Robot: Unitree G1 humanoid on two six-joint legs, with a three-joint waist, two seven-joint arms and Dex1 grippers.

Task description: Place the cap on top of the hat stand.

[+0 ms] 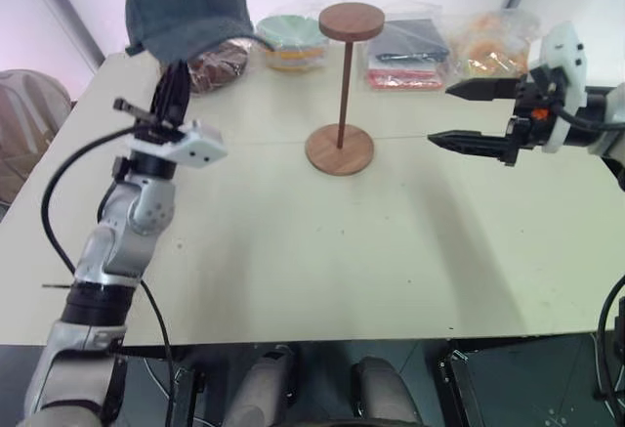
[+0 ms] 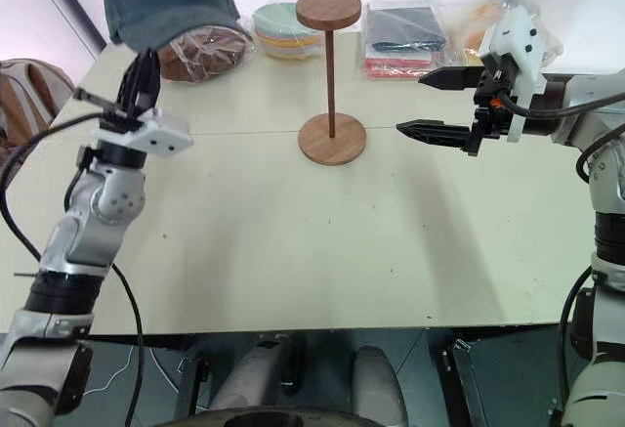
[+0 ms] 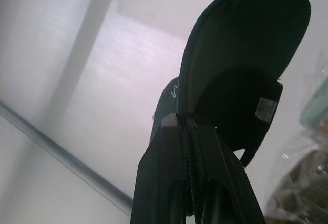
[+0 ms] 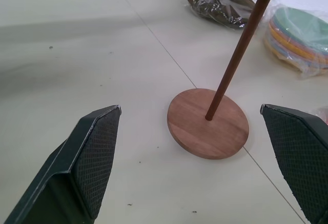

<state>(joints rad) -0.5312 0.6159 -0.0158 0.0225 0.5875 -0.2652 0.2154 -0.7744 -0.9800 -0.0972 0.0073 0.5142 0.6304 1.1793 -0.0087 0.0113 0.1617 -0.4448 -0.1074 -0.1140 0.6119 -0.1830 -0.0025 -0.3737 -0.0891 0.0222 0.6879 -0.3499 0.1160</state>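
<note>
Slate-blue fabric, soft in the crown and stiffer along the curved brim — the cap (image 1: 186, 7) should be light and floppy, likely to sag or swing from wherever it is pinched. It hangs in the air above the far left part of the table (image 1: 293, 251), clear of the surface, with the left gripper (image 1: 171, 90) clamped tight on its brim edge; the left wrist view shows the two black fingers pressed together on that edge, the crown's dark inside facing the camera. A brim hold looks sensible, since that is the one part firm enough to steer the crown by. The hat stand (image 1: 341, 85) rises upright near the table's middle, well apart from the cap, its disc top bare. The right gripper (image 2: 439, 105) hovers just beside the stand — jaws spread wide, holding nothing.
</note>
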